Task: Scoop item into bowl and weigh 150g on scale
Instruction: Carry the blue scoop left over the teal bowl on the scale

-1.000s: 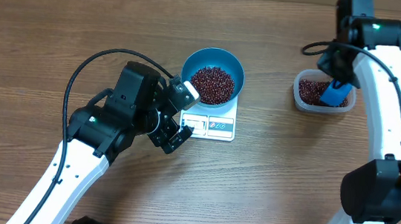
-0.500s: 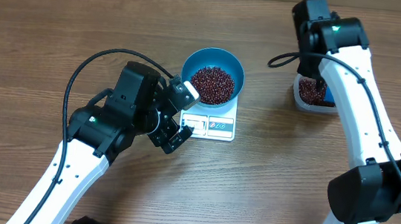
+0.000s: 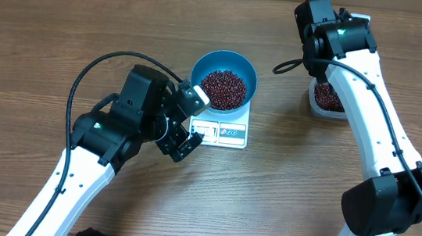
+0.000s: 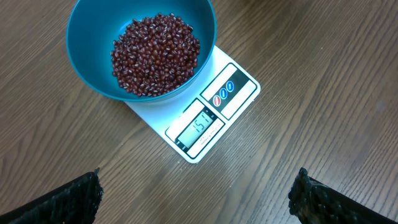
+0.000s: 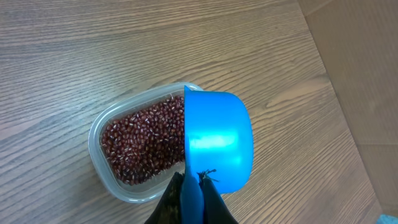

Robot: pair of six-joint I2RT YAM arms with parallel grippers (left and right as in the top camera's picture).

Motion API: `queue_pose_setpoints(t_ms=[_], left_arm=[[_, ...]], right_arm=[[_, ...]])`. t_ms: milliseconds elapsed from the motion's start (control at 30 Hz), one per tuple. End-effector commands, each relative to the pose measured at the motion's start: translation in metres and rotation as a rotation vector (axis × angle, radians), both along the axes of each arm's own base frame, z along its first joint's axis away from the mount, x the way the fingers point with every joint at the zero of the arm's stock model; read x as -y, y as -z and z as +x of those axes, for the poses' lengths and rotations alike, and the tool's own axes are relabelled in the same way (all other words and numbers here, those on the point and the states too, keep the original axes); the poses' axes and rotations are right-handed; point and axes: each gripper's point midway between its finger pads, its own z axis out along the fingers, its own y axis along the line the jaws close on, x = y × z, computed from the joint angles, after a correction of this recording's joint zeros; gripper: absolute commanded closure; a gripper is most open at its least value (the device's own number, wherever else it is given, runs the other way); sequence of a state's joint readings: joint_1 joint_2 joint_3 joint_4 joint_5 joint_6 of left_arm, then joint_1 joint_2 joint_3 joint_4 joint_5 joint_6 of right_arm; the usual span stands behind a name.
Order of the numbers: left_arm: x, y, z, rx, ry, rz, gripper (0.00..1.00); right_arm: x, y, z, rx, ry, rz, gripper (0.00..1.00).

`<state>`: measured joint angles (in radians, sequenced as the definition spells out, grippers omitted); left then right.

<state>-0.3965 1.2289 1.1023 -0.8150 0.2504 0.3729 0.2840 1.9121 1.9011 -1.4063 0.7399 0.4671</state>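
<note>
Weigh-check step: beans point(image 4: 155, 53) in bowl point(image 4: 87, 37) on scale point(image 4: 239, 87) 12 o'clock end, my left gripper point(image 4: 196, 202) spread wide, empty; right gripper point(image 5: 193, 199) clamped on scoop point(image 5: 217, 143) by tub point(image 5: 94, 140), 3 o'clock of bowl; next: check display point(image 4: 200, 127) against 150g.

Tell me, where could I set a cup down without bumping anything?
Free: the wood between bowl and tub, and the front patch between left arm and right arm. Crowded: around the scale, beside the open left gripper, and at the tub under the right arm.
</note>
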Motion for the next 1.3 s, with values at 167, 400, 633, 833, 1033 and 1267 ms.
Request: queue_pose_setpoints(t_ms=[167,400,633,833,1033,1267], left_arm=[[-0.001,-0.003,0.002,0.006,-0.01,-0.007,0.0],[-0.001,-0.003,0.002,0.005,-0.009,-0.008,0.01],[-0.001,-0.003,0.002,0.005,-0.01,-0.007,0.01],[-0.001,-0.003,0.002,0.005,-0.01,-0.007,0.0],[-0.001,-0.003,0.002,0.005,-0.01,-0.008,0.01],[-0.001,-0.003,0.002,0.005,-0.01,-0.007,0.0]], right_arm=[[0.003,-0.03,-0.001,0.025,-0.063,-0.072,0.96],[0.003,-0.046,-0.004,0.015,-0.097,-0.215,0.96],[-0.011,-0.036,0.004,0.043,-0.113,-0.107,0.96],[-0.03,-0.008,0.01,0.064,-0.063,0.218,0.96],[-0.044,0.005,0.02,0.062,-0.054,0.534,0.96],[-0.029,-0.025,0.036,0.181,-0.073,0.584,0.96]])
